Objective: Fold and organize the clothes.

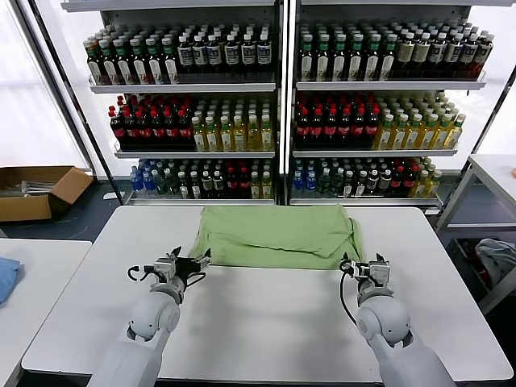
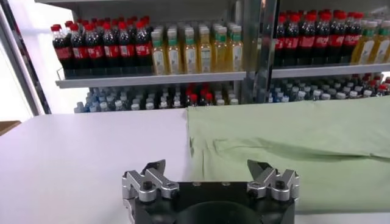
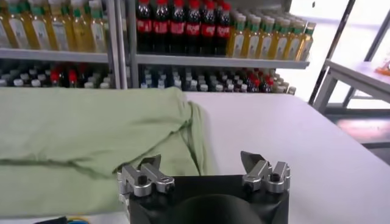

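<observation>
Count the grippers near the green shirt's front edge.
2. The left gripper, open, is at the shirt's near left corner; the right gripper, open, is at its near right corner. Neither holds the fabric.

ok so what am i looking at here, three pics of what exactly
It is a two-armed robot at a white table. One picture looks down from its head; the other two come from cameras on its wrists, so each shows that arm's own gripper up close. A light green soft fabric shirt, partly folded, lies on the table. The left gripper and right gripper sit at the shirt's near corners, both open, holding nothing. Behind stand shelves of bottled drinks.
</observation>
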Robot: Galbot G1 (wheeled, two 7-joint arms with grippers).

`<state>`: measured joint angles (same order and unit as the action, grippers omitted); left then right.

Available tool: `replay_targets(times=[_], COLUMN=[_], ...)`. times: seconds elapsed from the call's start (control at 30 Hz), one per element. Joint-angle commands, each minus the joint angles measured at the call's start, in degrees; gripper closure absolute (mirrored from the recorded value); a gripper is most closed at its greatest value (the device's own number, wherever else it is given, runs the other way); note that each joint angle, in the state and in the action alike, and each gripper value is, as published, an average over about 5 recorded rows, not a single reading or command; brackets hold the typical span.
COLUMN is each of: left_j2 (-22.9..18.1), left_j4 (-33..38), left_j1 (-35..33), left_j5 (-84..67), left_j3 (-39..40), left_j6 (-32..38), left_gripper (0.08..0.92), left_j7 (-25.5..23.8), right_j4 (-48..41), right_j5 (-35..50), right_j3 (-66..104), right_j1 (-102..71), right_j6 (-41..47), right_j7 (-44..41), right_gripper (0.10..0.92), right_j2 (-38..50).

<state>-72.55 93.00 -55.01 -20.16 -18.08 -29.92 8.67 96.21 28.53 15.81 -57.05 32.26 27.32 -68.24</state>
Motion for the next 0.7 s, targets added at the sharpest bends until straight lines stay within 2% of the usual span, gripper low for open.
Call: replay_targets(times=[0.03,0.47,0.7], left_j2=[0.23,-0.02,0.19], left_j4=[-4.23,-3.7,-0.43], left_j1=[1.13,-1.06,-4.57], left_j5=[0.09,0.3,0.66], left_j3=[0.43,0.41,-0.25], left_j6=[-0.3,-2.37,-1.99], left_gripper=[0.249,0.621,0.829], left_j7=[-0.11,-0.87,-1.02], right_j4=[-3.62,-2.27,0.27], right_j5=[-0.37,-0.76,-0.41], right_j3=[-0.07,-0.44,0.26], right_j1=[0.24,-1.04,-3.47], right_j6=[-0.1,0.32,-0.17], right_j7=[-1.0,-1.57,-1.73], right_gripper=[0.32,0.693,0.876], right_j2=[-0.48,-1.03,-1.32])
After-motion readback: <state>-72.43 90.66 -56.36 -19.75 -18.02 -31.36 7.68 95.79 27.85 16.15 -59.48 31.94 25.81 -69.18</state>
